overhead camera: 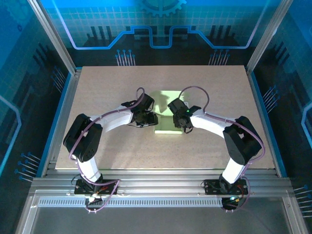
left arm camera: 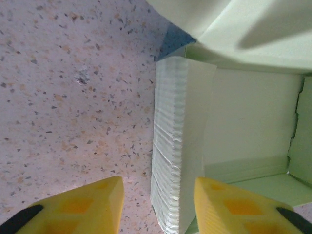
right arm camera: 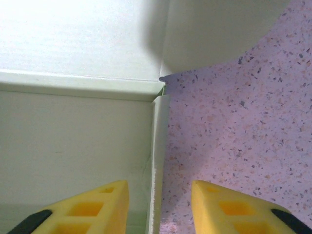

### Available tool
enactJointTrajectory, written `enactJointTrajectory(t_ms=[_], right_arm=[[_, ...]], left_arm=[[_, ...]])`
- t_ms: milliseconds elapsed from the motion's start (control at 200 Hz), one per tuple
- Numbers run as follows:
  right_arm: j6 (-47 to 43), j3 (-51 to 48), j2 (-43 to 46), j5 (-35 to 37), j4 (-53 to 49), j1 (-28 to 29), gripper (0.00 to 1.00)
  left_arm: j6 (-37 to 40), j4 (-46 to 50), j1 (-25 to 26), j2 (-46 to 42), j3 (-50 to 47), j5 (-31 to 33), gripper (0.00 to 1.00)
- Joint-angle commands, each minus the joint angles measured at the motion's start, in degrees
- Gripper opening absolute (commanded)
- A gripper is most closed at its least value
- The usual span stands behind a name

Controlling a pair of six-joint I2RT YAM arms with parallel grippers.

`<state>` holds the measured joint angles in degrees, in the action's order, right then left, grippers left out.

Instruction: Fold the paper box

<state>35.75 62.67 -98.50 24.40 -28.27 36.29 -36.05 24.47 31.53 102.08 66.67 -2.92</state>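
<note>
Your left fingers (left arm camera: pixel 78 207) and right fingers (right arm camera: pixel 87 209) stand apart, a paper box (overhead camera: pixel 166 128) wall between each pair; speckled desk (overhead camera: pixel 97 87) beneath them, blue panels (overhead camera: pixel 161 29) beyond.

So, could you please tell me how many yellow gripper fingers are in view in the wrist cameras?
4. Two fingers of the left gripper flank one side wall of the paper box; two fingers of the right gripper flank the opposite wall.

The left gripper (left arm camera: pixel 158 207) straddled the paper box's (left arm camera: pixel 178 146) upright side wall, its fingers apart, one finger above the speckled table (left arm camera: pixel 73 97).
</note>
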Motion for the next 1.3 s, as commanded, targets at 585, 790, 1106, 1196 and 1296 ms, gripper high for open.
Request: enactJointTrajectory(t_ms=[585,790,1106,1196,1296], right_arm=[[-0.95,-4.42,7.19,-4.36,4.79,-1.49,0.54],[-0.72,-11.92,16.32,-5.9,13.36,-2.49,0.58],[-1.21,-25.51,27.4,-14.23,24.84,-8.44,0.63],[-1.03,-26.41,28.07,-14.71,24.49,-9.02,0.63],[-1.03,-26.99,28.7,-15.08,24.43,-9.27,0.63]], left_arm=[[-0.51,2.22,1.07,5.01,3.63,1.06,0.25],[-0.25,2.08,1.18,0.79,1.95,3.4,0.47],[0.15,-5.46,0.88,-5.66,-4.17,6.92,0.42],[0.08,-5.42,0.64,-4.14,-3.24,5.92,0.38],[-0.08,-4.63,0.68,-1.84,-1.71,5.2,0.34]])
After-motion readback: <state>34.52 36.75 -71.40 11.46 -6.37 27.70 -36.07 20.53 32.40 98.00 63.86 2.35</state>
